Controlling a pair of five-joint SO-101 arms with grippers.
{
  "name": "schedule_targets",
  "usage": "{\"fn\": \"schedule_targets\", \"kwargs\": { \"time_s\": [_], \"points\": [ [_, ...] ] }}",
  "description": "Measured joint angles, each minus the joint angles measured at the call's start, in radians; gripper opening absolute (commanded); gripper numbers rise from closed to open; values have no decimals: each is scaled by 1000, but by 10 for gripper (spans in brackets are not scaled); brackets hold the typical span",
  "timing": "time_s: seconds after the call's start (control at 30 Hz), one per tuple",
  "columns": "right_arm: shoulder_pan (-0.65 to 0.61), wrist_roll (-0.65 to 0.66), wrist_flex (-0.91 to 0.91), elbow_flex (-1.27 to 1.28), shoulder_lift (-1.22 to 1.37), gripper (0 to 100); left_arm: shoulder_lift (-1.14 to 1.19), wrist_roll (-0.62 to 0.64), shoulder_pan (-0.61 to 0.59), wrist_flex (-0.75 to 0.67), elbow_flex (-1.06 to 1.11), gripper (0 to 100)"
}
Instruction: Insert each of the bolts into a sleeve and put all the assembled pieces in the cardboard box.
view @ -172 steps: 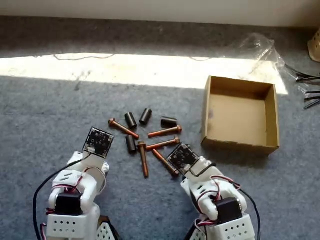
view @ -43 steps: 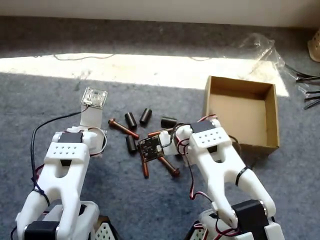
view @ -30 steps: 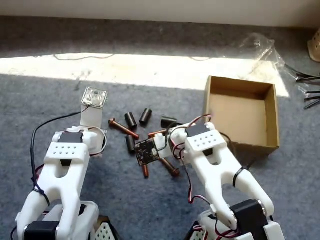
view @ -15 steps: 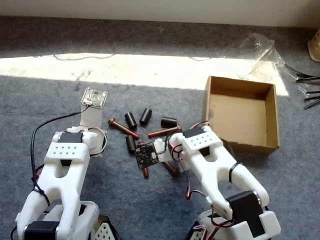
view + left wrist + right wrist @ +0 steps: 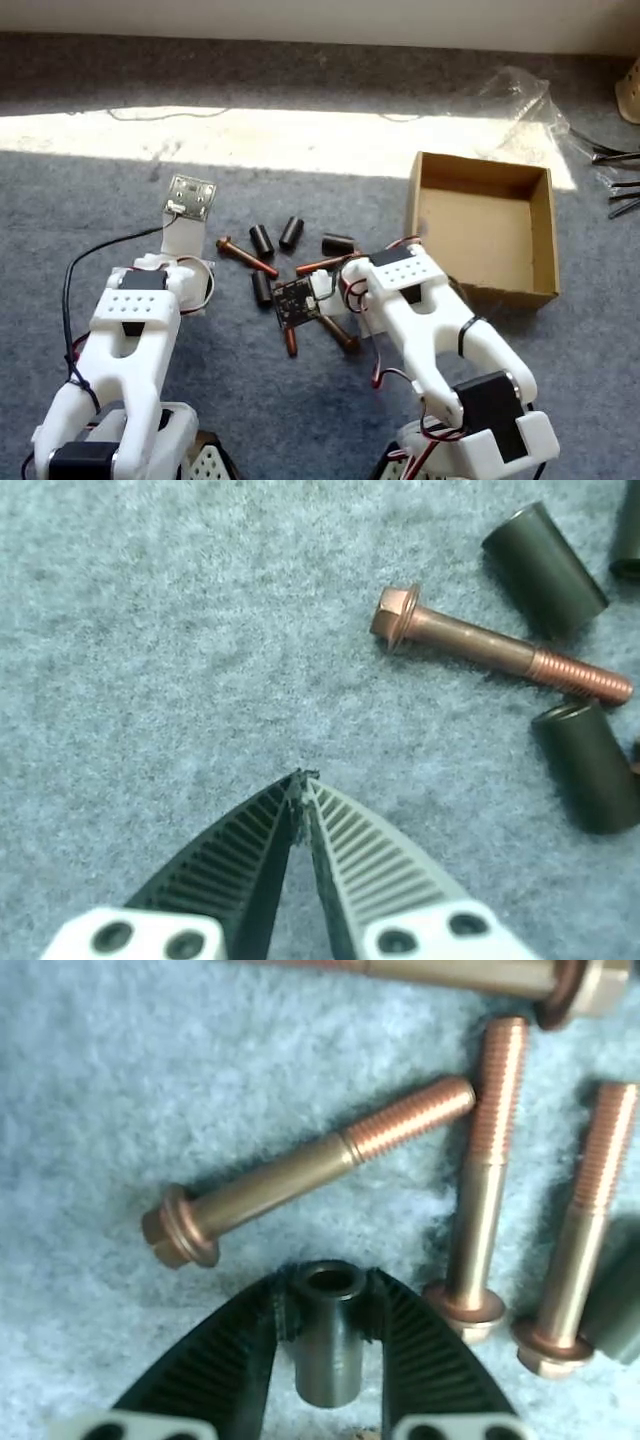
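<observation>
My right gripper (image 5: 328,1282) is shut on a black sleeve (image 5: 328,1335), its open end facing the camera. Past it, several copper bolts (image 5: 300,1175) lie on the grey carpet. In the high view the right arm (image 5: 400,290) hangs over the bolt pile (image 5: 290,335). My left gripper (image 5: 301,777) is shut and empty, just short of a bolt (image 5: 490,650) that lies between two sleeves (image 5: 545,570). Loose sleeves (image 5: 261,240) lie at the back of the pile. The cardboard box (image 5: 545,235) stands open to the right, with nothing in it.
A crumpled clear plastic bag (image 5: 515,95) lies behind the box. Black cables (image 5: 615,185) run along the right edge. A sunlit strip (image 5: 300,140) crosses the carpet behind the parts. Bare carpet stretches to the left of the left arm (image 5: 135,330).
Both arms have come forward from their folded pose over the parts. In the last half second the right wrist has shifted slightly up and to the right; the left arm has barely moved.
</observation>
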Motion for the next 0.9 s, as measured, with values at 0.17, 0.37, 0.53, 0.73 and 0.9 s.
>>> {"fn": "schedule_targets", "kwargs": {
  "time_s": [0.17, 0.37, 0.53, 0.73, 0.9],
  "points": [
    [5, 2, 0, 0, 0, 91, 0, -2, 0, 0, 0, 5],
    [23, 8, -18, 2, 0, 91, 0, -2, 0, 0, 0, 5],
    [28, 8, -38, 8, 2, 91, 0, -2, 0, 0, 0, 5],
    [28, 8, -38, 8, 2, 91, 0, -2, 0, 0, 0, 5],
    [28, -9, -38, 8, 2, 113, 0, -2, 0, 0, 0, 5]
  ]
}}
